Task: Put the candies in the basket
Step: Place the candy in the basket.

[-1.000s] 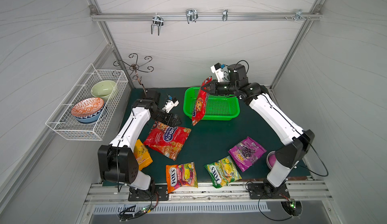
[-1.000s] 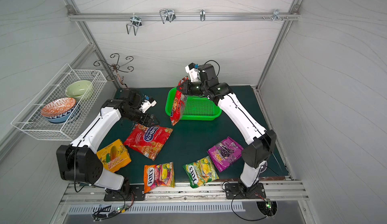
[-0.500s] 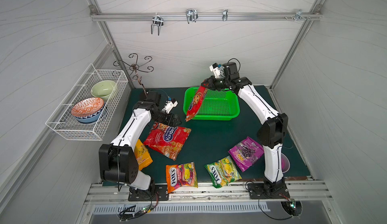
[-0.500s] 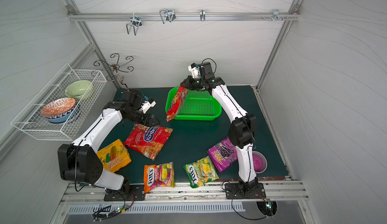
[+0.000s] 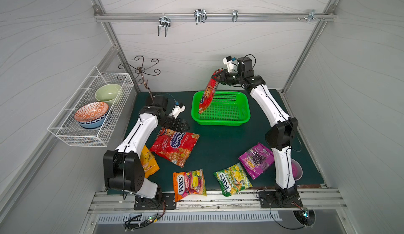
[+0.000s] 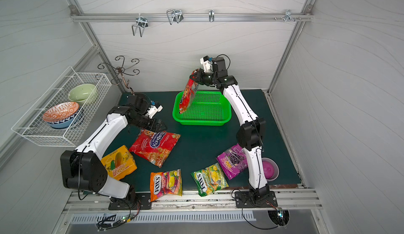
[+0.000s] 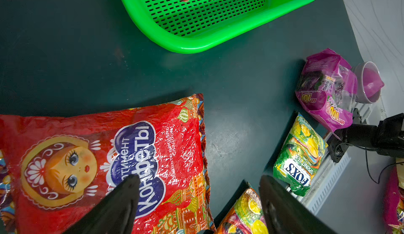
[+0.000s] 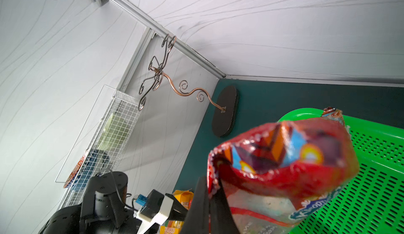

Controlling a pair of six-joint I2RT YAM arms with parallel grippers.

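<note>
You have the right jaws clenched on the top edge of a glossy red plastic candy bag, hanging tilted over the left side of the bright green perforated plastic basket. Your left jaws stand released and empty over a second large red bag lying flat on the dark green counter. Orange FOX'S bag, green FOX'S bag, purple grape bag and yellow-orange bag lie outside the basket.
</note>
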